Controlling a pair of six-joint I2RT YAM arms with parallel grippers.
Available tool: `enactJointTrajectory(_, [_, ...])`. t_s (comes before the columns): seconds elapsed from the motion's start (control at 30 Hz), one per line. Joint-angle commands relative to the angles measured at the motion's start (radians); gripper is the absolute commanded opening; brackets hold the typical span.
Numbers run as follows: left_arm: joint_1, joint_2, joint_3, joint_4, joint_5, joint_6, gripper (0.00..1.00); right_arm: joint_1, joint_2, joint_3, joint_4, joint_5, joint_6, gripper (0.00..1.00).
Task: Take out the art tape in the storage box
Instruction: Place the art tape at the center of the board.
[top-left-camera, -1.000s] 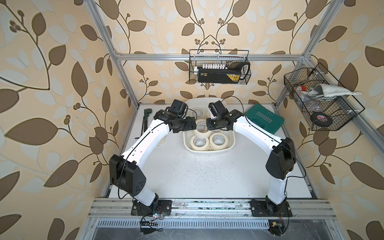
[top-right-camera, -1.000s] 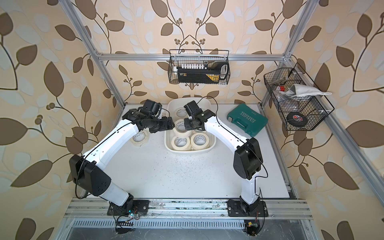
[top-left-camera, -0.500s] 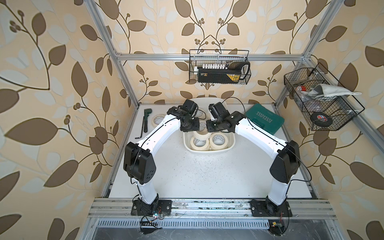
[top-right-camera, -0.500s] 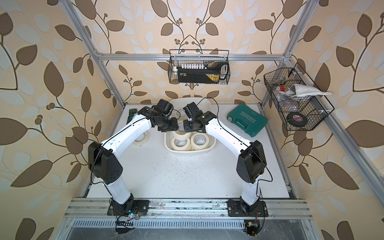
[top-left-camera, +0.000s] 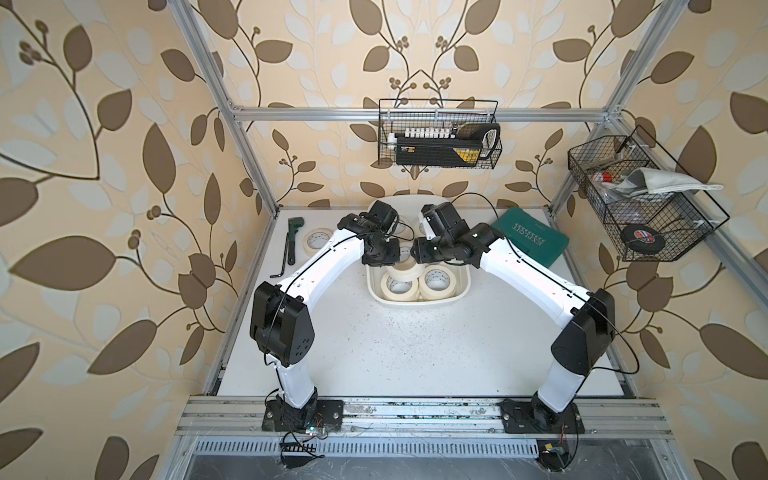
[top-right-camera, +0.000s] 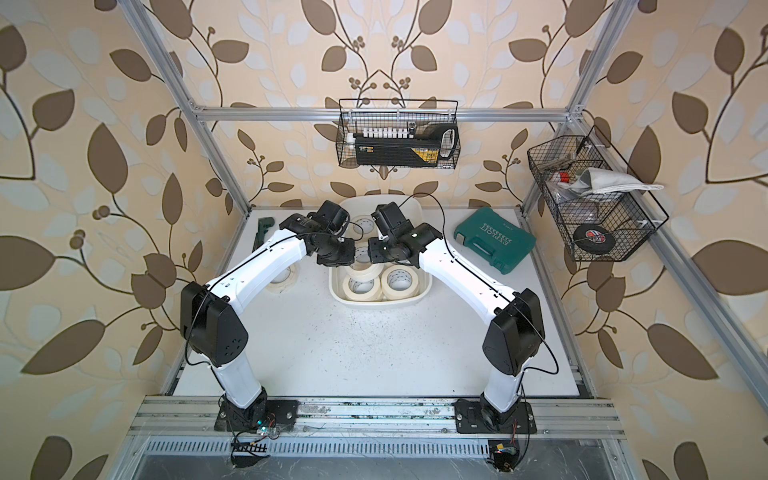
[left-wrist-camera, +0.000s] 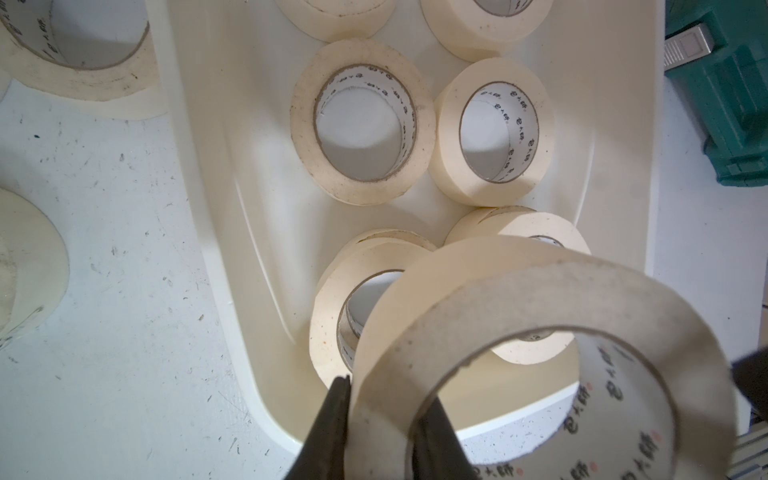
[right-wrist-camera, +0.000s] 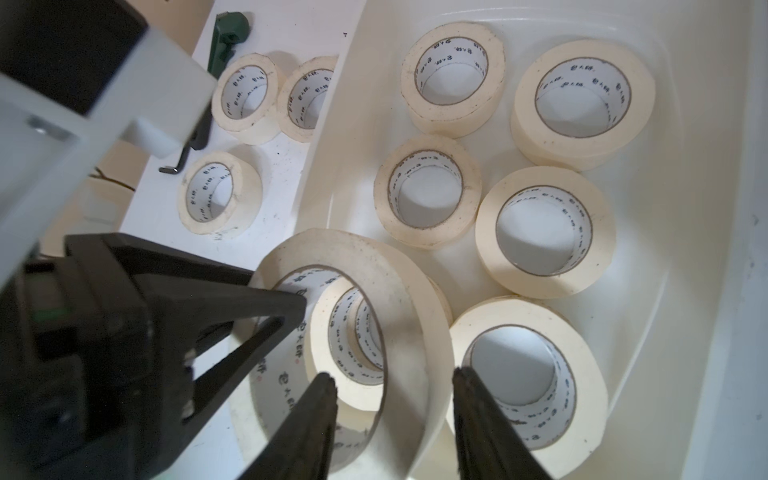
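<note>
While the left tool (left-wrist-camera: 386, 399) was pinching one wall of a raised art tape roll (left-wrist-camera: 519, 299), the right tool (right-wrist-camera: 394, 374) stood spread astride the opposite wall, apparently gripping nothing. Both hung over the storage box (left-wrist-camera: 232, 166) at the middle of the tabletop's (top-left-camera: 415, 353) far edge. Other rolls (right-wrist-camera: 544, 232) lay inside it and three loose rolls (right-wrist-camera: 220, 195) lay toward the far-left corner. A sideways pull would likely snag the roll on the spread fingers and twist it from that thin pinch.
</note>
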Motion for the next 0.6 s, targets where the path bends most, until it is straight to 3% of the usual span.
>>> enactJointTrajectory(0.0, [0.007,-0.038,0.035,0.002,-0.01,-0.006,0.07,-0.004,-0.059,-0.019,0.016,-0.052,0.013,0.56])
enactJointTrajectory(0.1, [0.008,-0.046,0.043,-0.02,-0.045,0.0,0.07,-0.008,-0.097,-0.028,0.02,-0.051,0.015,0.63])
enactJointTrajectory(0.3, [0.04,-0.089,0.026,-0.033,-0.086,0.003,0.07,-0.042,-0.17,-0.067,0.029,-0.07,0.013,0.65])
enactJointTrajectory(0.57, [0.211,-0.19,-0.103,-0.013,-0.069,-0.039,0.05,-0.109,-0.22,-0.142,0.051,-0.094,0.025,0.65])
